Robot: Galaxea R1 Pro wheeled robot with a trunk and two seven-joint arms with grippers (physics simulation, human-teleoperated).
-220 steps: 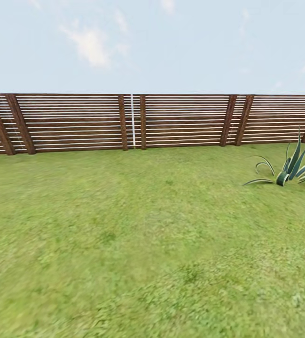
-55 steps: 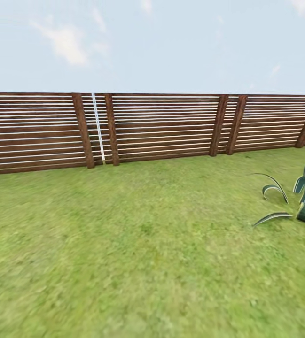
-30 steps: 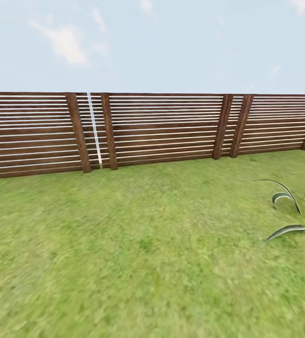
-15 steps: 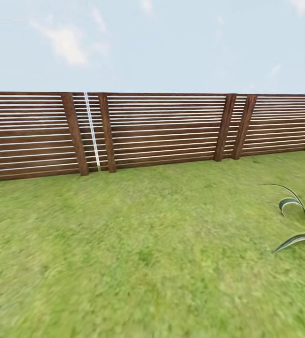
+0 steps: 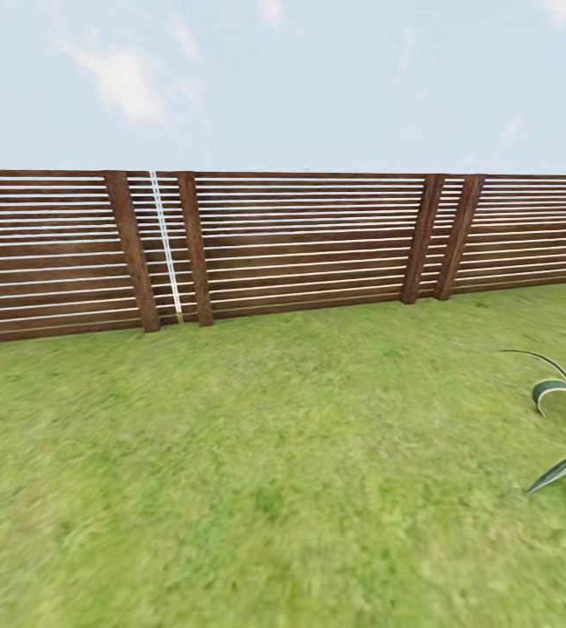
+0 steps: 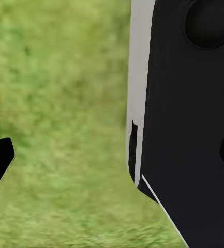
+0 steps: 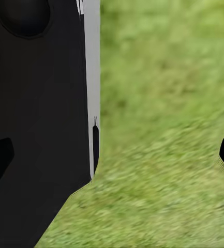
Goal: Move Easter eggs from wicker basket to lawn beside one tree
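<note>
The head view looks across the lawn to a brown horizontal-slat wooden fence under a pale, lightly clouded sky. At the right edge, a few striped, arching leaves of a spiky plant reach into the picture. No basket, egg or tree stands on this stretch of grass, so where they lie cannot be told from here.

Each wrist view looks down at blurred grass beside a dark robot body panel, with black finger tips at the edges of the picture: the left gripper and the right gripper each have their fingers standing wide apart with nothing between them.

By this evidence the robot is judged to be travelling or searching, with the first step, reaching the wicker basket, not yet in hand. The next move calls for turning the base or head until the basket comes into sight, then driving close enough for an arm to reach in.
</note>
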